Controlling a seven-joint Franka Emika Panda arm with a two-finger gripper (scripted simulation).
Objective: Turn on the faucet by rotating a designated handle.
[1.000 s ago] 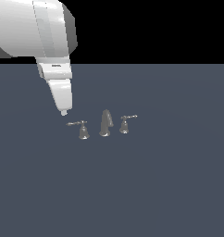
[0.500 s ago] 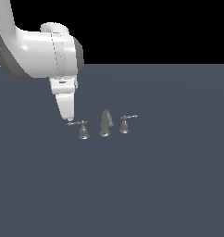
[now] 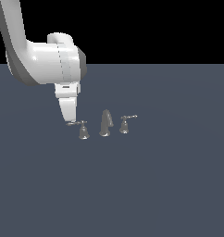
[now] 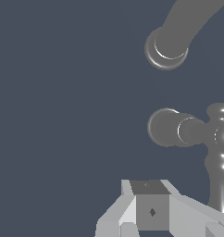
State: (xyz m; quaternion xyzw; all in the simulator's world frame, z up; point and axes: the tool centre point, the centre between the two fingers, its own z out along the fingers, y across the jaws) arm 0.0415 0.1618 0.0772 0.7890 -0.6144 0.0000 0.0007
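The white arm [image 3: 44,65] reaches in from the exterior view's left and bends down over the dark grey table [image 3: 160,185]; its tool [image 3: 69,121] points straight down, its tip right at the outer end of a thin lever, and from here I cannot tell whether it touches; the fingers read as one narrow white wedge in that view, and the wrist view shows only the grey block of one finger [image 4: 151,208], so I cannot tell whether the tool is spread or pressed together.

The faucet [image 3: 104,124] stands near the middle of the table as three small grey metal pieces in a row; the tall curved spout [image 3: 105,122] is in the centre; the designated handle [image 3: 82,129] is the piece on the exterior view's left, on a wide flared base, its lever lying level and pointing toward the arm; the smaller handle [image 3: 125,124] stands on the exterior view's right of the spout, its lever tilted up and away.

In the wrist view the designated handle's rounded base [image 4: 171,128] and knobbed lever [image 4: 220,157] lie just beside the finger, the spout [image 4: 178,32] farther off.
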